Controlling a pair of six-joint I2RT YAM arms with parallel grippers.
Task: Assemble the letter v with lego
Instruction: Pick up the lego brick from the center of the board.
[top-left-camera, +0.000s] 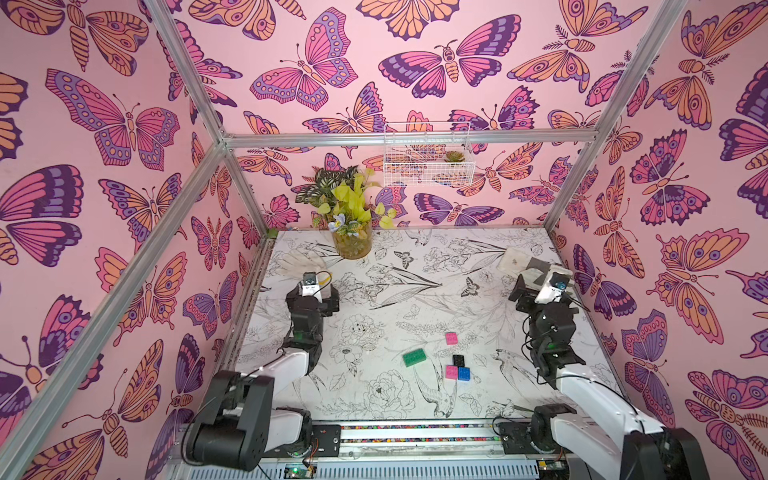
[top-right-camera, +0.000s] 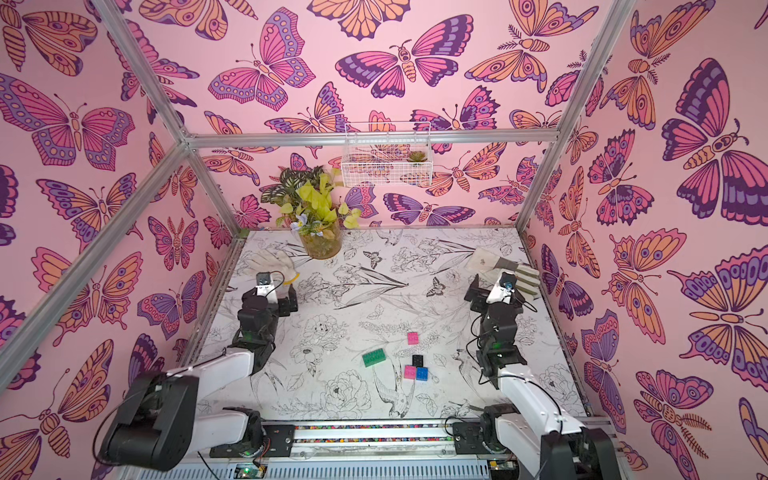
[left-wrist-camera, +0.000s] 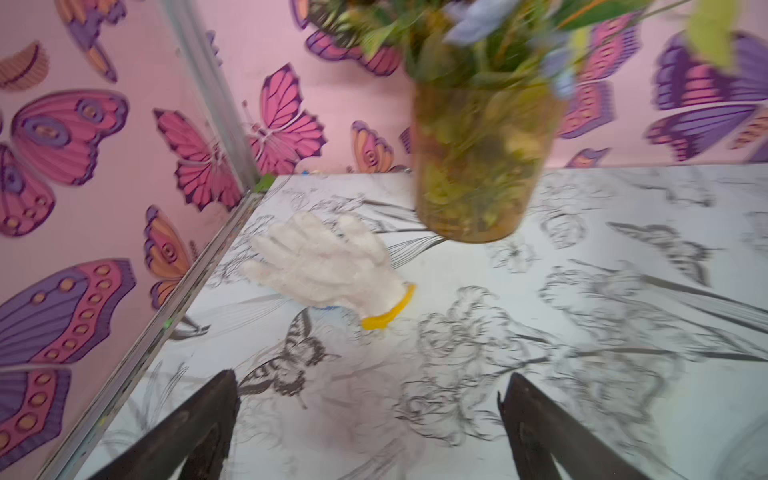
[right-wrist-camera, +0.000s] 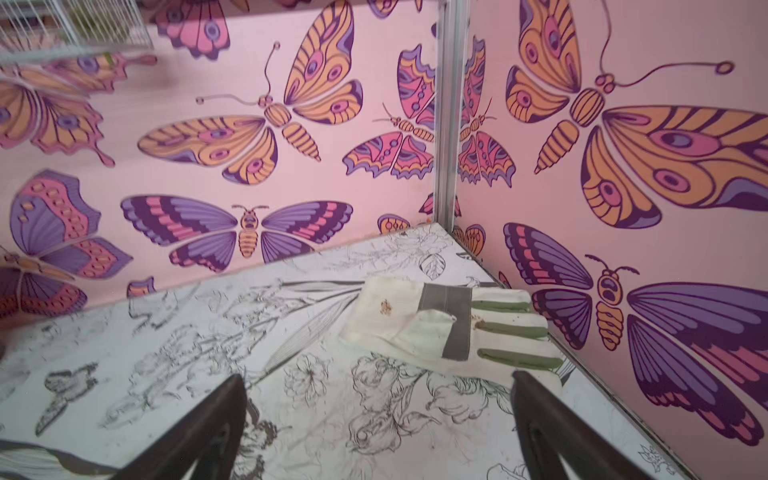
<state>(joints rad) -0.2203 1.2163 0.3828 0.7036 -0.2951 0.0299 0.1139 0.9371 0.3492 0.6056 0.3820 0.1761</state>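
Observation:
The lego lies loose on the flower-printed table (top-left-camera: 374, 291), toward the front between the arms. In both top views I see a longer green brick (top-left-camera: 413, 357) (top-right-camera: 372, 358) and a pink brick (top-left-camera: 451, 338) (top-right-camera: 412, 338) farther back. A black brick (top-left-camera: 458, 360), a second pink brick (top-left-camera: 451, 372) and a blue brick (top-left-camera: 464, 373) huddle close together. No letter v shape shows. My left gripper (top-left-camera: 311, 291) (left-wrist-camera: 370, 378) hangs open over bare table at the back left. My right gripper (top-left-camera: 544, 286) (right-wrist-camera: 378, 376) is open at the back right. Both are empty and far from the bricks.
A glass vase of plants (top-left-camera: 352, 245) (left-wrist-camera: 478, 166) stands at the back. A white knit glove (top-left-camera: 299, 259) (left-wrist-camera: 328, 266) lies ahead of the left gripper. A green-striped work glove (top-left-camera: 519, 264) (right-wrist-camera: 453, 324) lies in the right corner. A wire basket (top-left-camera: 428, 156) hangs on the back wall.

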